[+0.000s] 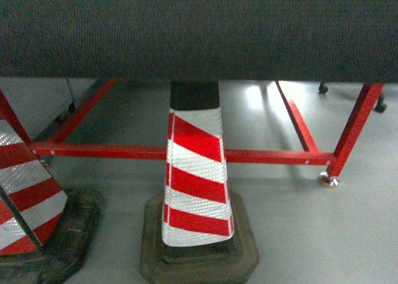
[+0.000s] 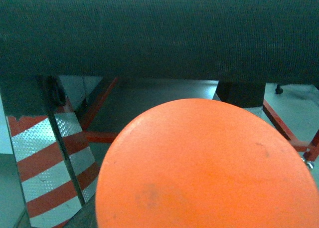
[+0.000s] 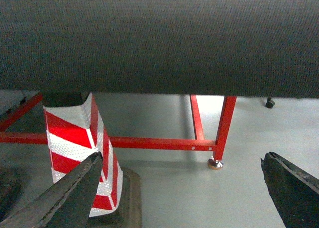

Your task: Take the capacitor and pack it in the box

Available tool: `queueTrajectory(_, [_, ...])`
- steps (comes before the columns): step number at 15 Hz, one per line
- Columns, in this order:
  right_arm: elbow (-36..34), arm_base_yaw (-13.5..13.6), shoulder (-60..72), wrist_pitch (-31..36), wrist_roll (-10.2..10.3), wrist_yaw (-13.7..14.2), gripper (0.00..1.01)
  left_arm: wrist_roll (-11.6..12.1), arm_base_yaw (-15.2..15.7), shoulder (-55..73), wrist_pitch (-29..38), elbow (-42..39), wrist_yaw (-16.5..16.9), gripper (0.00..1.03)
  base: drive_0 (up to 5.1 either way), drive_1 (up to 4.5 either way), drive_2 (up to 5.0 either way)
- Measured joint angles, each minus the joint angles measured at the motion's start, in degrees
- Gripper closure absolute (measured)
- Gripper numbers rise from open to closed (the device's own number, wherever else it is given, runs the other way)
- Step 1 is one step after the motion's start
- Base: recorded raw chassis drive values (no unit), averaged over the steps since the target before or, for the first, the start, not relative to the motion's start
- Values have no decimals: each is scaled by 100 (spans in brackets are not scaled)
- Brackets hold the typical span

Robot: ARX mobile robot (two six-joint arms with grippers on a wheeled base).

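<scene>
You can't see the box or any capacitor in any of the three views, so you can't yet tell where they sit; they may lie up on the bench (image 1: pixel 199 29), whose dark, textured edge fills the top of every frame and hides its top.

The main risk from here is a blind reach. With the cameras looking under the bench, lifting either arm could drive it into that edge. The right tool (image 3: pixel 184 188) is spread wide and holds nothing: one dark finger (image 3: pixel 70 193) shows at lower left of its wrist view, the other at lower right, both low over the floor. For the left tool you cannot tell the state, because an orange rounded surface (image 2: pixel 209 168) fills the lower part of that wrist view and blocks everything behind it.

If the base rolls forward, it could strike the red-and-white striped cone (image 1: pixel 196 172) at centre of the head view, or the second cone (image 1: pixel 28 197) at lower left.

Below the bench, a red metal frame (image 1: pixel 124 151) runs across, with a small foot (image 1: pixel 328 181) at right. The floor (image 1: pixel 311 234) is smooth, pale grey and slightly glossy.
</scene>
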Motion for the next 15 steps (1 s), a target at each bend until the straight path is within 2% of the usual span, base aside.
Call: queueTrajectory(15, [0, 0, 0, -4, 0, -7, 3, 52, 0, 0, -4, 0, -4, 60, 0, 0, 0])
